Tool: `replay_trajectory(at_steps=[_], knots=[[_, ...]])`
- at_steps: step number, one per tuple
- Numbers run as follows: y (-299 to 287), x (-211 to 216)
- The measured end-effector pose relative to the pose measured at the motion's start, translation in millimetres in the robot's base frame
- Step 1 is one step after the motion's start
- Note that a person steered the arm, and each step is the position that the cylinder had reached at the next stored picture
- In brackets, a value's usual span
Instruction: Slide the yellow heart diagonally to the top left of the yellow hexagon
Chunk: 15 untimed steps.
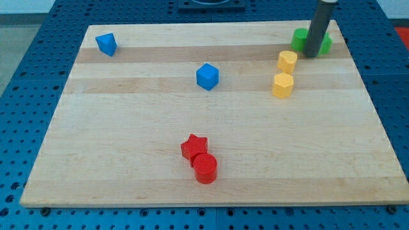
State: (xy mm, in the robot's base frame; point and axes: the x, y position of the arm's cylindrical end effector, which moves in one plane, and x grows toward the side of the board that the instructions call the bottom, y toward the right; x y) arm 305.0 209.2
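Note:
The yellow heart [287,61] lies near the view's top right. The yellow hexagon [282,85] sits just below it, slightly to the left, with a small gap between them. My tip [312,55] stands at the end of the dark rod, just right of the yellow heart and a little above it, apart from it. The rod covers the middle of the green blocks behind it.
Two green blocks [299,39] [326,43] sit behind the rod at the top right. A blue triangular block [107,44] is at top left, a blue cube [207,76] near the centre. A red star [193,147] touches a red cylinder [205,168] at the bottom centre.

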Motion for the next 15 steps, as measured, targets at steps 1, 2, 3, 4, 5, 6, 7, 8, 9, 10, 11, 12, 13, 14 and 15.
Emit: replay_trajectory(at_steps=[1, 2, 3, 4, 5, 6, 7, 8, 9, 10, 11, 12, 13, 14, 15], knots=[[-0.5, 9.0], [-23.2, 21.1], [-46.3, 35.9], [-65.8, 37.1], [-88.2, 37.1], [-107.8, 37.1], [-122.7, 37.1], [-129.3, 38.9], [-134.5, 45.2], [-137.2, 47.4], [-136.8, 52.1], [-136.1, 64.7], [-136.1, 84.2], [-136.1, 95.4], [-137.8, 96.1]])
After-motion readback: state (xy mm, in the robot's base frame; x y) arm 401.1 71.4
